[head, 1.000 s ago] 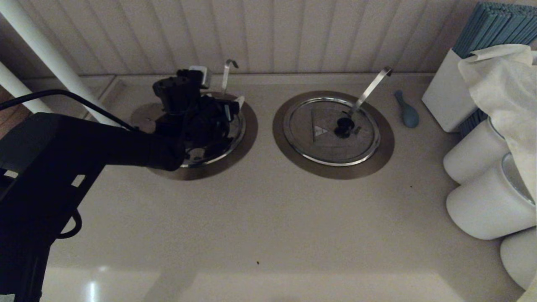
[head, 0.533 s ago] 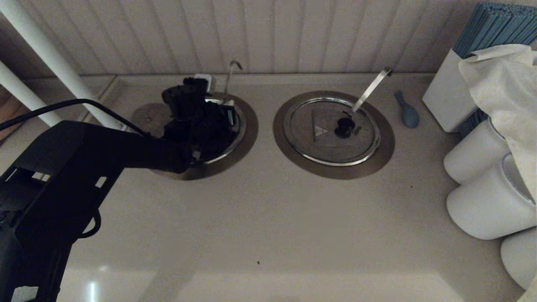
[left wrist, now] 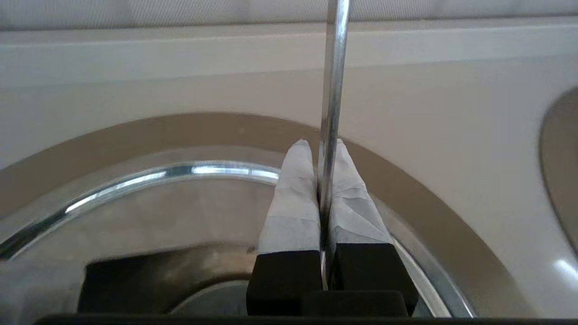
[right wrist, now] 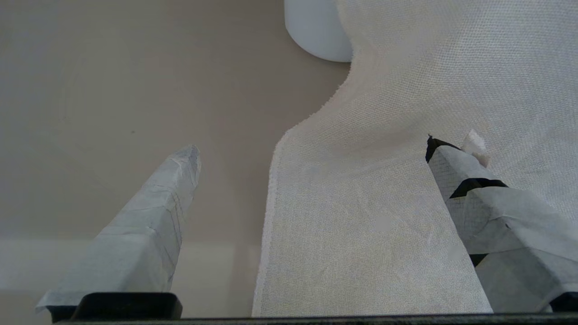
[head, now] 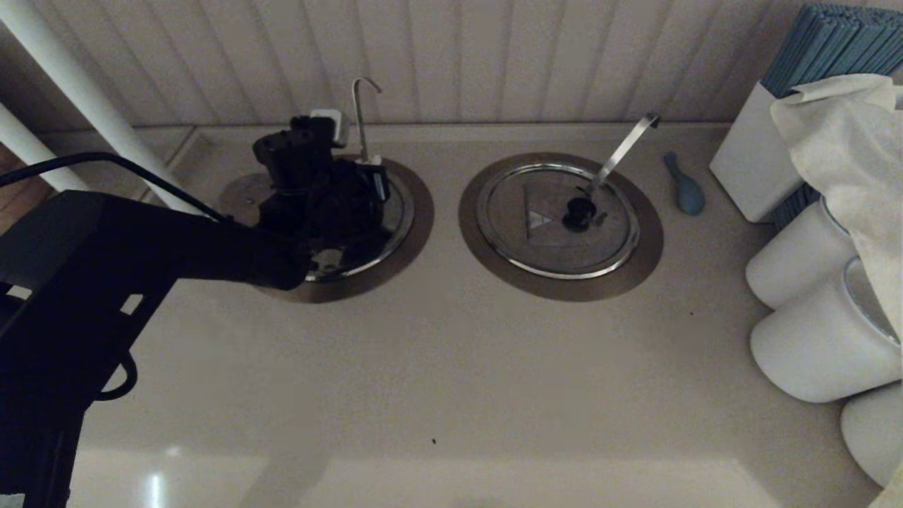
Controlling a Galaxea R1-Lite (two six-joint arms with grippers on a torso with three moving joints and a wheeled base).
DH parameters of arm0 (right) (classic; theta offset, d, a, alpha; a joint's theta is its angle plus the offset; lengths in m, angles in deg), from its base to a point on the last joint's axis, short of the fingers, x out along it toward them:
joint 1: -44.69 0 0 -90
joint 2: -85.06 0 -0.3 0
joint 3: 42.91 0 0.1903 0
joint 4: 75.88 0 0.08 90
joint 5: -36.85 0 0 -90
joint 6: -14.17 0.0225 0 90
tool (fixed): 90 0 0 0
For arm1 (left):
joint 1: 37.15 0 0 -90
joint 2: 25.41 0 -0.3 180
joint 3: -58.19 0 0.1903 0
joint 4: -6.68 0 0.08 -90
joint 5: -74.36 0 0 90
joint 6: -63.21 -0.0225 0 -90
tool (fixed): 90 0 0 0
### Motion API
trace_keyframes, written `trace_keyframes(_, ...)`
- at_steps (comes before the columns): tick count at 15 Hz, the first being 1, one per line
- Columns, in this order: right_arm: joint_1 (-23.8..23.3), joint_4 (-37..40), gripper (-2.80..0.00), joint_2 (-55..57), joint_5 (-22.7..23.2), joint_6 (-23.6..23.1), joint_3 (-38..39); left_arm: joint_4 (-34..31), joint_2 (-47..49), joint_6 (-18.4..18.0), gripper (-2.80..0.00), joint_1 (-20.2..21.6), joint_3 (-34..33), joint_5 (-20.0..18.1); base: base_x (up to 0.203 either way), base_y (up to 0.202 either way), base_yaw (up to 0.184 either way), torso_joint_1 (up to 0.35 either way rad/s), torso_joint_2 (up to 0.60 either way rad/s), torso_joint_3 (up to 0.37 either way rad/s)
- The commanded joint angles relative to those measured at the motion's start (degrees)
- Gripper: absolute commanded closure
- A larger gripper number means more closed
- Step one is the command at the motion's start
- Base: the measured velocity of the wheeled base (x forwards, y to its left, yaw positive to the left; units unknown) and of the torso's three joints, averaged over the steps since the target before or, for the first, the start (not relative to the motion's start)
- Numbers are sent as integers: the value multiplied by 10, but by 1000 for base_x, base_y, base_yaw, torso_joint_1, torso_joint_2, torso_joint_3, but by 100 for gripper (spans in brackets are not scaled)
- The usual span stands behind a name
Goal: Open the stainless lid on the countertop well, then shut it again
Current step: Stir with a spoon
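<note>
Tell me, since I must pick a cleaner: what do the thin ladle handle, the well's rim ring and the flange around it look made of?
The ladle handle, clamped in the left pincer, looks like polished steel: thin, bright, mirror-like. The rim ring seems chromed or polished steel, with sharp highlights. The flange looks like dull brushed metal, bronze-grey, without glints; possibly coated.

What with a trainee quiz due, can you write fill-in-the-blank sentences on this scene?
1. The pincer clamping the thin ladle handle belongs to the ____ arm.
2. The right pincer is open, facing a white ____.
3. The twin lid with the broad strap handle covers the ____-hand well.
Missing words: left; cloth; right.
</note>
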Motion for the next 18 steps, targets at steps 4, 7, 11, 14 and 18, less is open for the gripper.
trace_keyframes(4, 0, 0, -280, 0, 0, 0, 0, 3, -65, 2, 0, 2, -46, 1, 0, 0, 0, 0, 0, 0)
trace_keyframes(7, 0, 0, -280, 1, 0, 0, 0, 3, -118, 34, 0, 16, -80, 4, 0, 0, 0, 0, 0, 0)
trace_keyframes(11, 0, 0, -280, 1, 0, 0, 0, -8, -177, 78, 0, 39, -132, -24, 0, 0, 0, 0, 0, 0)
trace_keyframes(14, 0, 0, -280, 1, 0, 0, 0, -27, -174, 81, 0, 37, -141, -46, 0, 0, 0, 0, 0, 0)
trace_keyframes(18, 0, 0, -280, 1, 0, 0, 0, -30, -178, 93, 0, 37, -142, -52, 0, 0, 0, 0, 0, 0)
